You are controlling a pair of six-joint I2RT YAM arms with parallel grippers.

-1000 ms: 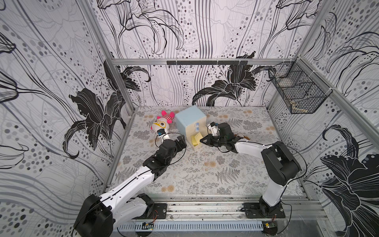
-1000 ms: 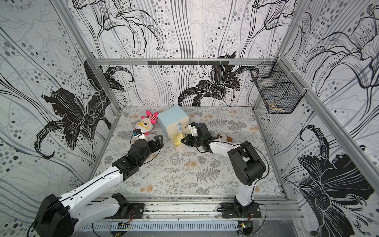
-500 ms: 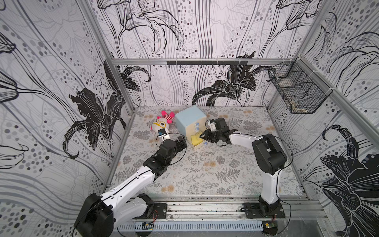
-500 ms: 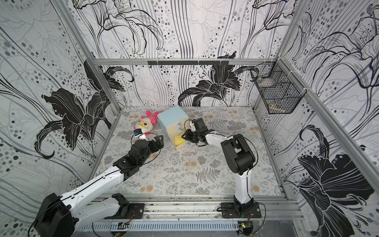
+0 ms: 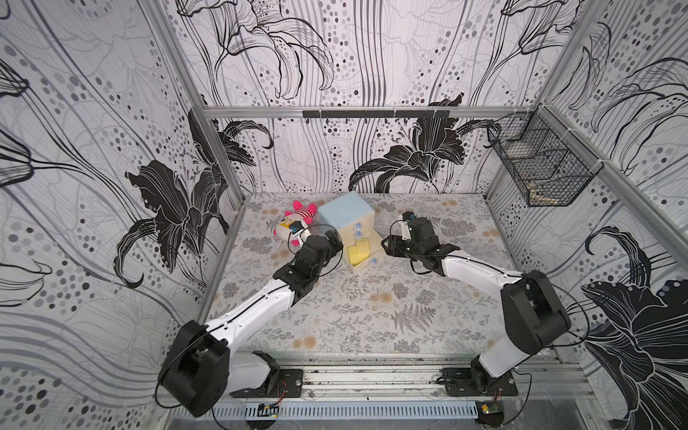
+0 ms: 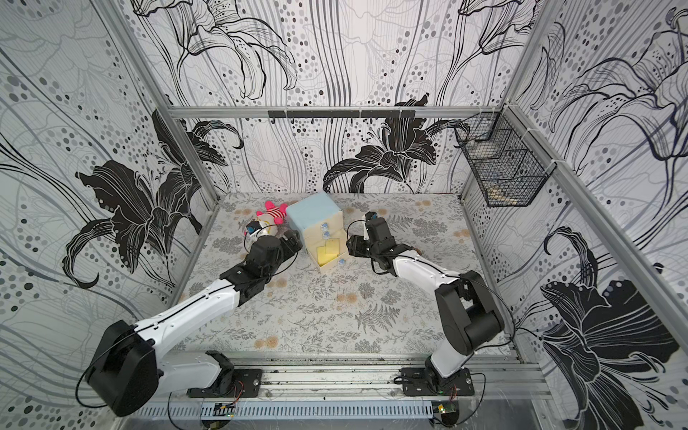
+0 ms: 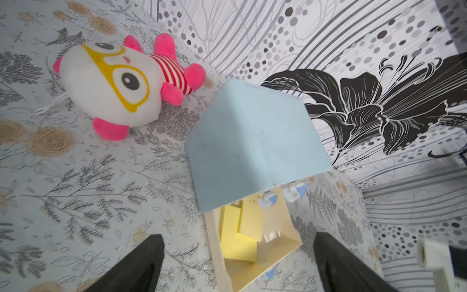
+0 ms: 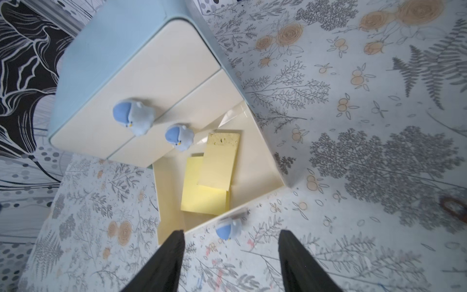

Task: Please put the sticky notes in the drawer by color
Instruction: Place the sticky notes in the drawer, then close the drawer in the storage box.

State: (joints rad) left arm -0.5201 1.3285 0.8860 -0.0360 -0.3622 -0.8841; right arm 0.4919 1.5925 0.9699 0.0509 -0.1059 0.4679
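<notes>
The drawer [image 5: 344, 212] [image 6: 312, 214] is a pale blue chest with three cream fronts and blue knobs. Its bottom drawer [image 5: 366, 264] [image 8: 267, 161] is pulled out. Two yellow sticky notes [image 5: 357, 251] [image 6: 327, 249] [image 7: 237, 235] [image 8: 207, 187] lie inside it, one leaning over the other. My left gripper [image 5: 335, 240] [image 7: 238, 236] is open at the chest's left side, with nothing between its fingers. My right gripper [image 5: 387, 245] [image 8: 231, 232] is open and empty just right of the pulled-out drawer, by its knob [image 8: 228, 230].
A pink and white plush toy [image 5: 292, 227] [image 7: 111, 83] lies left of the chest by the back wall. A black wire basket [image 5: 540, 163] hangs on the right wall. A floral cloth covers the table.
My right gripper went from shut to open and drew back to the right of the pulled-out drawer. The left arm has moved slightly.
</notes>
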